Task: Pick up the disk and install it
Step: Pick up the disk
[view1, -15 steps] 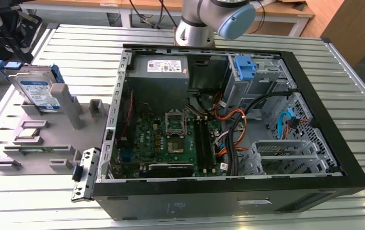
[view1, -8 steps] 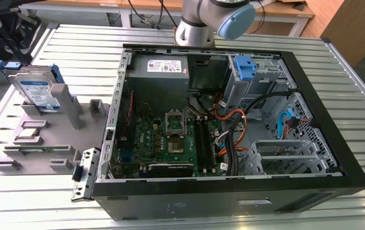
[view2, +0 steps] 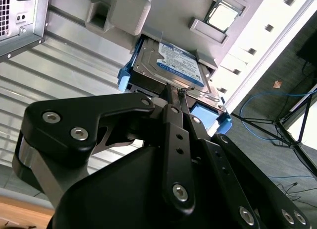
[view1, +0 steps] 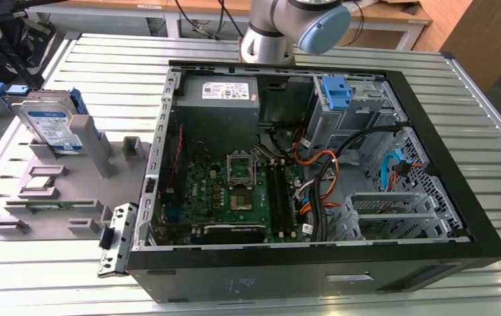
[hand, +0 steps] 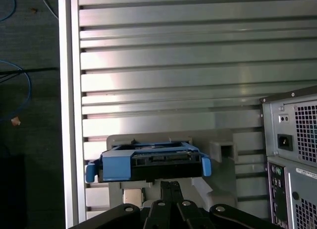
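Fingers (view2: 172, 125) of the black metal gripper (view2: 177, 92) are pressed together with nothing between them. The tips sit just short of the flat silver-metal disk with white-and-blue label (view2: 174, 65); can't tell if they touch.

The disk stands on edge in a slot of the grey moulded plastic fixture (view1: 66, 191), at about 9 o'clock from the open black tower case (view1: 320, 266) in the exterior view. Not picked, not installed, so both steps are left.

- **Disk:** smooth cast casing, glossy label, matte blue plastic side rails (hand: 116, 167) with end tabs.
- **Fixture:** blocky, matte.
- **Table:** ribbed aluminium table (view1: 101, 59), reflective.
- **Case interior:** bare blue plastic bracket (view1: 336, 92) at 1 o'clock.
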Robot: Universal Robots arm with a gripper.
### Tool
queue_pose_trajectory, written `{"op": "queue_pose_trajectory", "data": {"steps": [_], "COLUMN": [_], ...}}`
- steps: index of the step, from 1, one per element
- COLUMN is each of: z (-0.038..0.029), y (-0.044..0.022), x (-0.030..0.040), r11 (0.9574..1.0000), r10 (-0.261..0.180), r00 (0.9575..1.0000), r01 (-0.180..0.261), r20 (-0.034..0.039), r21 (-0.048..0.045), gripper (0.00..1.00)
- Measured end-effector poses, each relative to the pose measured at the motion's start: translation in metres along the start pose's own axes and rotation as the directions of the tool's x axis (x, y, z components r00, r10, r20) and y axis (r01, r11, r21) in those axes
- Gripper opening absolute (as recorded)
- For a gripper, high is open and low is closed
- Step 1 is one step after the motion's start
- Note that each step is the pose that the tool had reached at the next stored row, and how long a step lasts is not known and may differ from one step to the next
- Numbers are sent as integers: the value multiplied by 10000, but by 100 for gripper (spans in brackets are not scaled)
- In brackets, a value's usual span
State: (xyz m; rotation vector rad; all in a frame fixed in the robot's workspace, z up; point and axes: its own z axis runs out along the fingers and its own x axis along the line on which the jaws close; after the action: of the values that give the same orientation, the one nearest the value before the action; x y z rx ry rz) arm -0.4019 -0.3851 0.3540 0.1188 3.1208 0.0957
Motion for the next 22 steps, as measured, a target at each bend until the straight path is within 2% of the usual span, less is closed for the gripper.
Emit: {"op": "queue_pose_trajectory", "data": {"steps": [4,9,17,22], "z": [1,6,5,8], "y": [0,-3,-3,-3], "x": [1,43,45,46], "r11": [10000,10000,10000,9992], "r10": [0,1,-12,-396], "r00": [10000,10000,10000,9992], "r01": [0,-1,12,396], "r20": [0,1,0,-26], "r21": [0,-2,-2,-20], "gripper": [10,10,10,10]}}
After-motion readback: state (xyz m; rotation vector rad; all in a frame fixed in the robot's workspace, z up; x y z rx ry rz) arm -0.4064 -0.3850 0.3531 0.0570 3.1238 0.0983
